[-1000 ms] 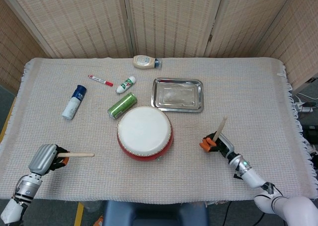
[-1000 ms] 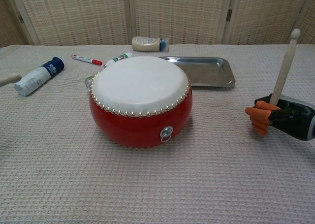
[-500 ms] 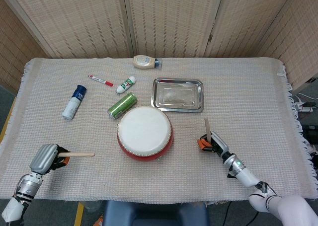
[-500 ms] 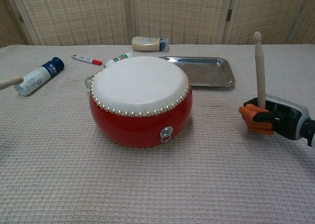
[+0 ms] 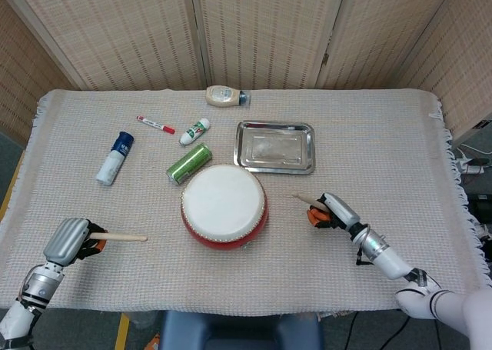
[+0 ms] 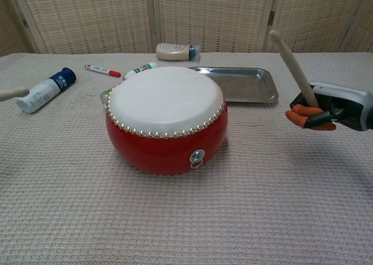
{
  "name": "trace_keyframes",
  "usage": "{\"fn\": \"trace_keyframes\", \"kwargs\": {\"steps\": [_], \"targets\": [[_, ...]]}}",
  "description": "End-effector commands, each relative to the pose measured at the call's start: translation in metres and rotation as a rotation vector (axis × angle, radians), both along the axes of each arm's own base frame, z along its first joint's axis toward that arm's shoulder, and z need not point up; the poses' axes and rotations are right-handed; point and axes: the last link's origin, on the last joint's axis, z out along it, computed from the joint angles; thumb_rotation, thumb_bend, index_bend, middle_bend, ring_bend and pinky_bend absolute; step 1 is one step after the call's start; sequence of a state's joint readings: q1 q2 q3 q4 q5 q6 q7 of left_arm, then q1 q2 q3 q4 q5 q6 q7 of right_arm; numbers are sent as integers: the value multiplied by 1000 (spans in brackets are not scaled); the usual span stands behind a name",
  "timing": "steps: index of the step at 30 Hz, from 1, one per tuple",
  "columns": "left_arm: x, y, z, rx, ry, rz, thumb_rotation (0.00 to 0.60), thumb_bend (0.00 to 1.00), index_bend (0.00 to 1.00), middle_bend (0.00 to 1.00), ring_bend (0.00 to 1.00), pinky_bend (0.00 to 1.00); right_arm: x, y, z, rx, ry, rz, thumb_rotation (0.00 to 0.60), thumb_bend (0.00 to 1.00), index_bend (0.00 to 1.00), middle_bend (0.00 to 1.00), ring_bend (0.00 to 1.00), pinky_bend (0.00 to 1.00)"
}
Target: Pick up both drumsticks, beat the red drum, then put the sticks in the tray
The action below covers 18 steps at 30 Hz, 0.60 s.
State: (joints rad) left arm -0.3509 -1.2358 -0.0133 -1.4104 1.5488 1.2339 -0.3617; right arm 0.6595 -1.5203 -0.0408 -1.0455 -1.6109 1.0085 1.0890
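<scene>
Drumsticks point(image 6: 292, 69): both robot hands point(image 5: 332, 211) clamped on one; left hand point(image 5: 71, 241) only in head view.

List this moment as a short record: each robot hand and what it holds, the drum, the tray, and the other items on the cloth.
left robot hand: grips a drumstick pointing toward the drum
right robot hand: grips the other drumstick, tilted toward the drum
red drum: upright at table centre, neither stick touching it
tray: metal, behind the drum, nothing in it
other items: green can, blue-capped tube, red marker, small white bottle, cream bottle
</scene>
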Motion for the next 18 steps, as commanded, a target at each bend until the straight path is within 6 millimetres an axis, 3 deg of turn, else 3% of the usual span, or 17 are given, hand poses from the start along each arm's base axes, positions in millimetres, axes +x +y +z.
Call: {"fn": "trace_keyframes", "kwargs": {"steps": [1, 8, 14, 18], "targets": [[10, 8, 5, 13, 17, -40, 600, 632, 1000, 1000, 1000, 1000, 39, -22, 51, -66, 233, 108, 600, 1000, 1000, 1000, 1000, 1000], [40, 35, 14, 32, 92, -138, 600, 632, 1000, 1000, 1000, 1000, 83, -51, 63, -85, 494, 202, 600, 1000, 1000, 1000, 1000, 1000], [69, 60, 21, 55, 162, -181, 600, 632, 1000, 1000, 1000, 1000, 114, -72, 50, -95, 620, 259, 600, 1000, 1000, 1000, 1000, 1000], [87, 75, 22, 76, 209, -201, 600, 631, 1000, 1000, 1000, 1000, 124, -79, 33, -84, 686, 277, 600, 1000, 1000, 1000, 1000, 1000]]}}
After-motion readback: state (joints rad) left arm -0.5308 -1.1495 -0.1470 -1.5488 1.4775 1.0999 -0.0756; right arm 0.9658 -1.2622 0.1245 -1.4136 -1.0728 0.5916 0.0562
